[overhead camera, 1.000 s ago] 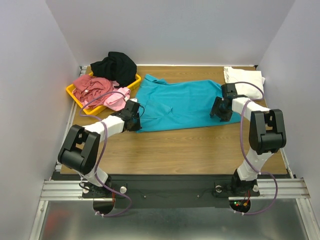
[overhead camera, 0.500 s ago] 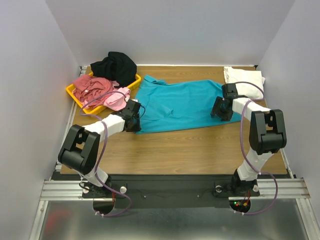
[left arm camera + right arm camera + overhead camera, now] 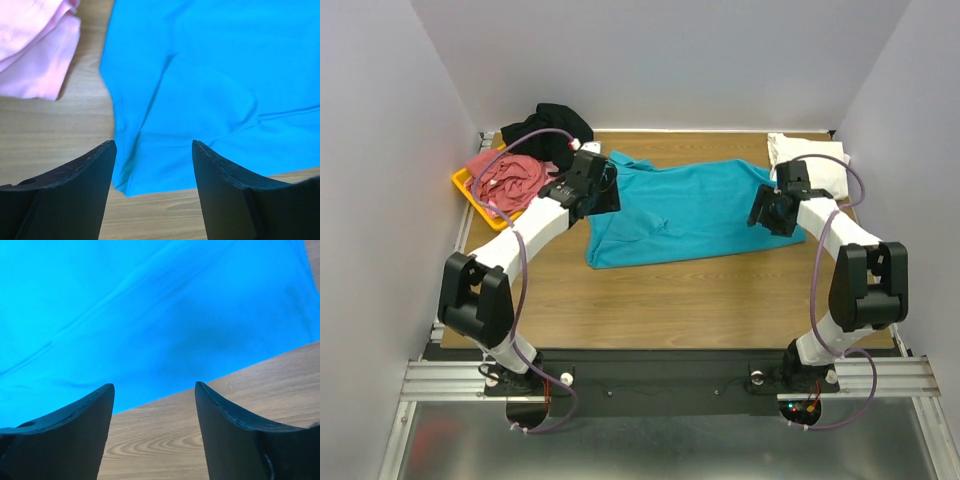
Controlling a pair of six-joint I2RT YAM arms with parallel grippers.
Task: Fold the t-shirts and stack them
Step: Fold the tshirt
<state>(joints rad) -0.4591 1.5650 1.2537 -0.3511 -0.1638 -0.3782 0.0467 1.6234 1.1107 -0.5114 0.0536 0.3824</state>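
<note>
Your left gripper (image 3: 152, 145) and right gripper (image 3: 154, 387) hang wide open and empty over opposite ends of the teal t-shirt (image 3: 690, 210), spread across the wooden table (image 3: 670, 300). A pink t-shirt (image 3: 35, 50) lies just beside its left edge. Farther back, a dusty red t-shirt (image 3: 510, 178) fills the yellow tray (image 3: 463, 183), 1 black t-shirt (image 3: 555, 122) apparently draped over its far rim. A white t-shirt (image 3: 820, 160) sits far right.

Five t-shirts: teal one (image 3: 690, 210), white one (image 3: 818, 165), black one (image 3: 545, 122), dusty red one (image 3: 510, 178), pink one (image 3: 35, 50). One yellow tray (image 3: 463, 184).
</note>
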